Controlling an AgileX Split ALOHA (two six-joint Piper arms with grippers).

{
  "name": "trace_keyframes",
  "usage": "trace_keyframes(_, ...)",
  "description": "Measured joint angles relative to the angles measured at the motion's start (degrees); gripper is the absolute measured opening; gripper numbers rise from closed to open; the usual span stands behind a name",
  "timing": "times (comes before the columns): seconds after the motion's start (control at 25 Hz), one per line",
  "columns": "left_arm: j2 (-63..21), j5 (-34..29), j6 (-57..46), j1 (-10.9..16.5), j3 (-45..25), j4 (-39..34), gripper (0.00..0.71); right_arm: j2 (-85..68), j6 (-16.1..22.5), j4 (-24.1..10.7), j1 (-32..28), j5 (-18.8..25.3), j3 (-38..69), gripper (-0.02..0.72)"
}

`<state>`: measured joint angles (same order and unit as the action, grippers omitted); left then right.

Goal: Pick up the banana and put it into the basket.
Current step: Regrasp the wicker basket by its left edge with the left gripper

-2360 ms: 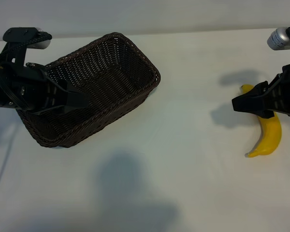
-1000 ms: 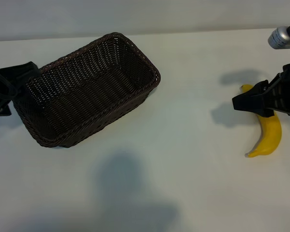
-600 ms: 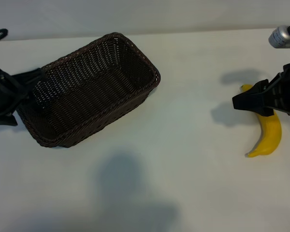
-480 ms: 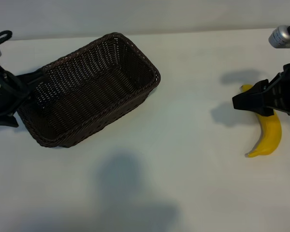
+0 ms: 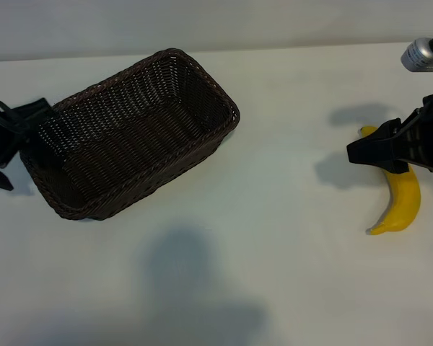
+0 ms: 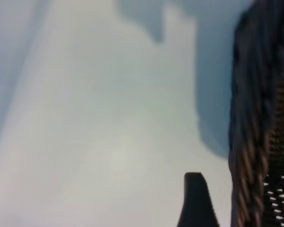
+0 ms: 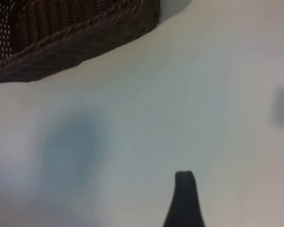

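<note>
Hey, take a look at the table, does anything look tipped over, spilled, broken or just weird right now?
Nothing stands out. The basket sits upright but turned at an angle to the table's edges, empty and undamaged. The banana lies flat on the table, whole, partly under the right claw. The left claw is beside the basket's left end.

Soft overhead light, blurred wrist views
</note>
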<state>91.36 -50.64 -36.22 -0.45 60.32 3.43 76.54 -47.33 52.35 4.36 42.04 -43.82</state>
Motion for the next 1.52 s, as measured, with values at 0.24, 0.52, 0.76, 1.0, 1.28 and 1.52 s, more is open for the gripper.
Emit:
trace_keyframes(0.24, 0.54, 0.39, 0.51, 0.99, 0.0, 0.25, 0.514, 0.0, 0.0, 0.0, 0.0, 0.0, 0.0, 0.569)
trace_keyframes(0.52, 4.47, 1.88, 2.43, 0.99, 0.0, 2.71, 0.514, 0.0, 0.0, 0.0, 0.0, 0.0, 0.0, 0.569)
trace_keyframes(0.76, 7.8, 5.03, 3.27, 0.99, 0.0, 2.82, 0.514, 0.0, 0.0, 0.0, 0.0, 0.0, 0.0, 0.569)
trace_keyframes(1.0, 11.38, 8.55, 3.74, 0.99, 0.0, 3.01, 0.514, 0.0, 0.0, 0.0, 0.0, 0.0, 0.0, 0.569)
trace_keyframes(1.28, 13.85, 10.66, 5.11, 0.99, 0.04, 3.07, 0.499, 0.0, 0.0, 0.0, 0.0, 0.0, 0.0, 0.569)
trace_keyframes(1.52, 14.1, 11.21, 5.28, 0.99, 0.04, 3.34, 0.353, 0.0, 0.0, 0.0, 0.0, -0.05, 0.0, 0.569)
